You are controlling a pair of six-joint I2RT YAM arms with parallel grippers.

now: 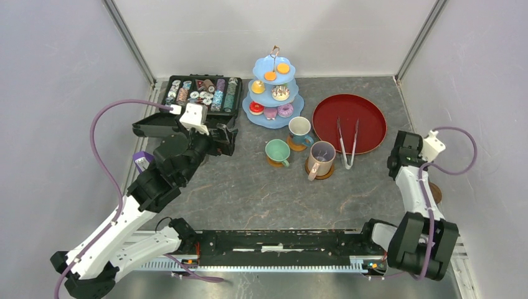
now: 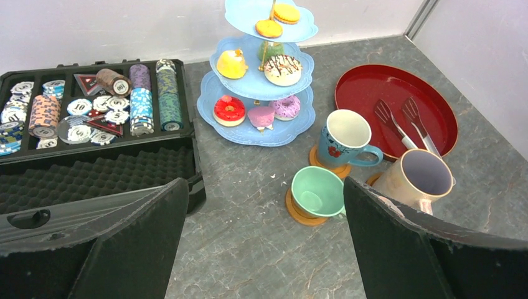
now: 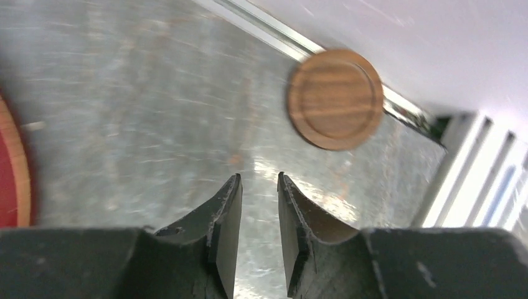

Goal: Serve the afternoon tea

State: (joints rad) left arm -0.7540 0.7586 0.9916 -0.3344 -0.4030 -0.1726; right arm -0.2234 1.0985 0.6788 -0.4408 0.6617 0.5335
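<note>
Bright even light; right-wrist motion blur

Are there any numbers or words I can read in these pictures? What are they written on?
"10": on a white chip in the black case.
"5": on a second white chip close beside it.
The other chips in the case have marks too small or blurred to read.
The blue mug has a small red picture, with no words I can make out.
Nothing else shows writing.

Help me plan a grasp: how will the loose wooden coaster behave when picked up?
The wooden coaster looks thin, rigid, light: probably easy to lift. Lying flat on the smooth table, it may slide before the right pincer catches its edge.
</note>
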